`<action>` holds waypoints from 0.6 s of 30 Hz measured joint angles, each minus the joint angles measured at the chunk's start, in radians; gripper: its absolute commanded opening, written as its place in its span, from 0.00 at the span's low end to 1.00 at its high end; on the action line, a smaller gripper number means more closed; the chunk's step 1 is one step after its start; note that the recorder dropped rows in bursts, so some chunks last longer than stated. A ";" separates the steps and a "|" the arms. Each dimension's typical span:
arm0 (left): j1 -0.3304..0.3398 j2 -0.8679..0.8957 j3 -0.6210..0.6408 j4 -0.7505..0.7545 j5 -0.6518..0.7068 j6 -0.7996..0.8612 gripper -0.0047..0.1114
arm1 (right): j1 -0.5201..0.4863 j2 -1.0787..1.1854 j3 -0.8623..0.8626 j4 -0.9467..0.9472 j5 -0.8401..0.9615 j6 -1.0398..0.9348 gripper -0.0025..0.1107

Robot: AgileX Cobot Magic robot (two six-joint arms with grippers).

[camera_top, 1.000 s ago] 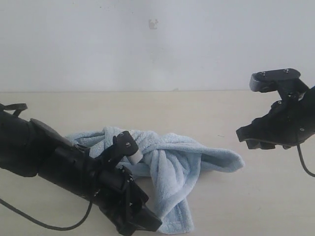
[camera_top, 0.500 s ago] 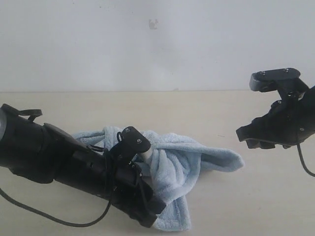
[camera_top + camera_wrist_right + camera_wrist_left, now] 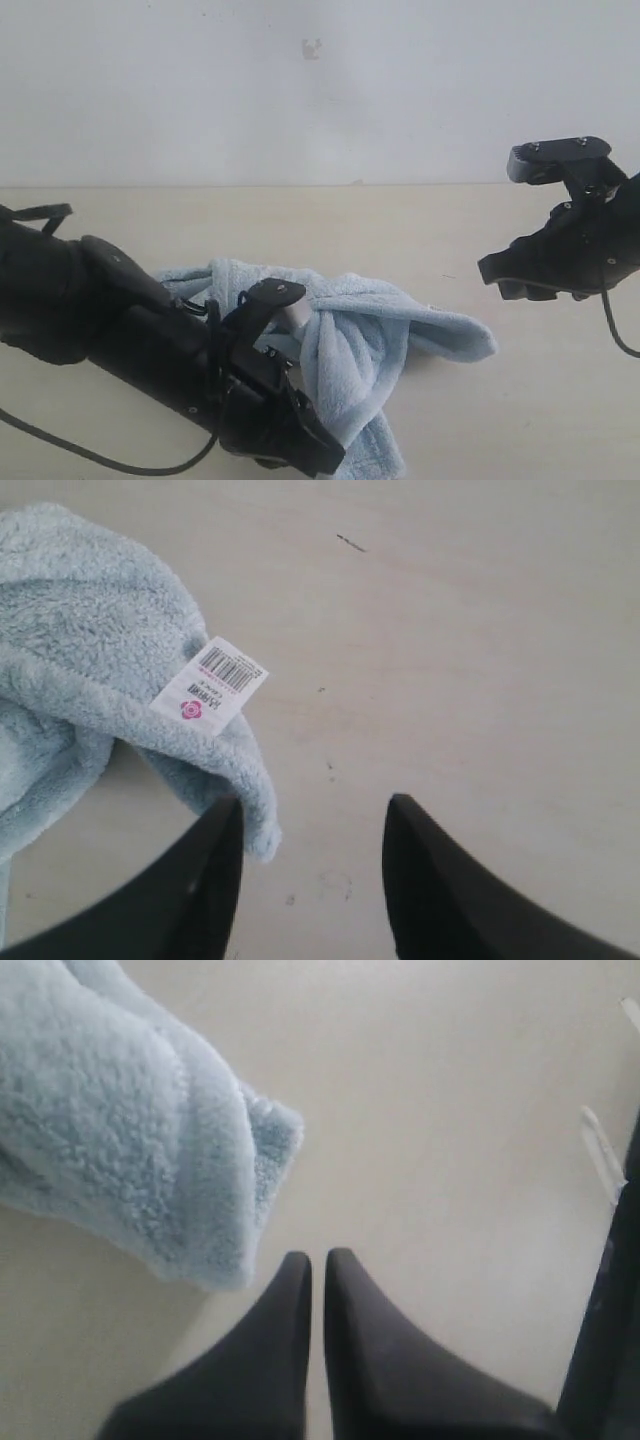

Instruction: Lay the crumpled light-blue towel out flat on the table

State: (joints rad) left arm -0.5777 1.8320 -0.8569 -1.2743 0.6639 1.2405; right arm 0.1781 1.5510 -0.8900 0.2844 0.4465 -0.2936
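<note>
A plain white-grey wall (image 3: 200,90) bears one small, possibly chipped, mark (image 3: 312,47).

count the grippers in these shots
2. The left gripper is shut beside one end of the towel; the right gripper hangs open over the table by the towel's tag. None seems hidden.

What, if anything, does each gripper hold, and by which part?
Nothing. The left gripper is shut empty beside the towel; the right gripper is open.
</note>
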 measured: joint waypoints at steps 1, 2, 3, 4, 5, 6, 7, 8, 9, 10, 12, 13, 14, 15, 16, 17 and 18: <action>0.000 -0.024 0.002 0.035 -0.002 -0.032 0.07 | 0.000 0.000 0.000 0.007 0.000 0.000 0.40; 0.000 -0.052 0.002 0.056 -0.007 -0.055 0.07 | 0.000 0.000 0.000 0.012 0.004 0.000 0.40; 0.000 -0.083 0.002 0.080 -0.017 -0.081 0.07 | 0.000 0.000 0.000 0.016 0.010 0.000 0.40; 0.000 -0.117 0.002 0.103 -0.023 -0.104 0.07 | 0.000 0.000 -0.001 0.019 0.024 -0.006 0.40; 0.000 -0.146 0.002 0.126 -0.028 -0.122 0.07 | 0.000 0.000 -0.001 0.021 0.033 -0.014 0.40; 0.000 -0.182 0.002 0.148 -0.033 -0.133 0.07 | 0.000 0.000 -0.001 0.026 0.043 -0.027 0.40; 0.000 -0.219 0.002 0.170 -0.033 -0.144 0.07 | 0.000 0.000 -0.001 0.040 0.053 -0.044 0.40; 0.000 -0.253 0.002 0.187 -0.033 -0.149 0.07 | 0.000 0.000 -0.001 0.054 0.055 -0.063 0.40; 0.000 -0.279 0.002 0.209 -0.035 -0.154 0.07 | 0.000 0.000 -0.001 0.072 0.057 -0.081 0.40; 0.000 -0.307 0.002 0.227 -0.036 -0.157 0.07 | 0.000 0.000 -0.001 0.107 0.057 -0.121 0.40; 0.000 -0.341 0.002 0.261 -0.037 -0.159 0.07 | 0.000 0.000 -0.001 0.167 0.059 -0.191 0.40; 0.000 -0.346 0.002 0.275 -0.037 -0.161 0.07 | 0.000 0.000 -0.002 0.201 0.066 -0.226 0.40; 0.000 -0.348 0.002 0.293 -0.037 -0.161 0.08 | 0.000 0.000 -0.002 0.234 0.070 -0.253 0.40; 0.000 -0.340 0.002 0.308 -0.037 -0.161 0.08 | 0.000 0.000 -0.003 0.263 0.082 -0.281 0.40; 0.000 -0.330 0.002 0.319 -0.037 -0.161 0.08 | 0.000 0.000 -0.003 0.286 0.094 -0.301 0.40; 0.000 -0.312 0.002 0.328 -0.037 -0.161 0.08 | 0.000 0.000 -0.003 0.302 0.105 -0.315 0.40; 0.000 -0.288 0.002 0.334 -0.037 -0.161 0.08 | 0.000 0.000 -0.003 0.316 0.118 -0.324 0.40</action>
State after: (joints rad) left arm -0.5777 1.5441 -0.8547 -0.9402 0.6274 1.0799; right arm 0.1781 1.5510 -0.8934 0.6005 0.5649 -0.6178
